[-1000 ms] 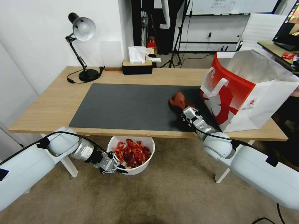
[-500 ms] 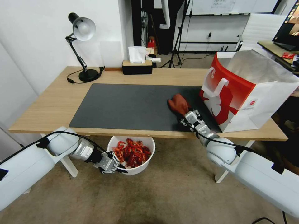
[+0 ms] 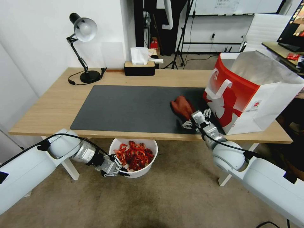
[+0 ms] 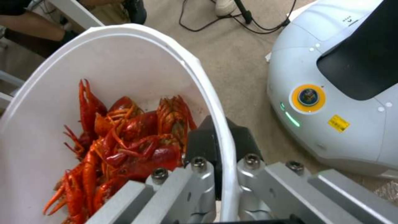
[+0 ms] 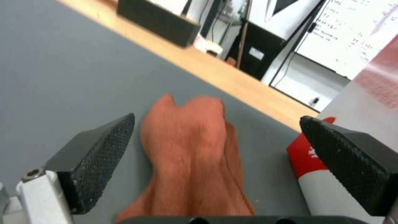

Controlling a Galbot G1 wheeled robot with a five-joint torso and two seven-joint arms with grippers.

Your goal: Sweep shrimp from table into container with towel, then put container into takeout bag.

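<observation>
The left end effector (image 3: 118,171) is clenched on the near rim of the shrimp-filled container (image 3: 136,157), held below the bench (image 3: 47,107) edge. The takeout bag (image 3: 250,91) stands up and far across from it, beside the released right end effector (image 3: 198,117), which has the towel (image 3: 182,106) just ahead.

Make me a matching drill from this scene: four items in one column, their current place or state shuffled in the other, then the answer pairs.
Items:
1. shrimp
2. towel
3. left gripper
4. takeout bag

States:
A. standing open at the table's right end
B. lying loose on the dark mat, between the open right gripper's fingers
C. heaped inside the container
D. clamped on the white rim, below the table edge

Pairs: 1-C, 2-B, 3-D, 4-A
</observation>
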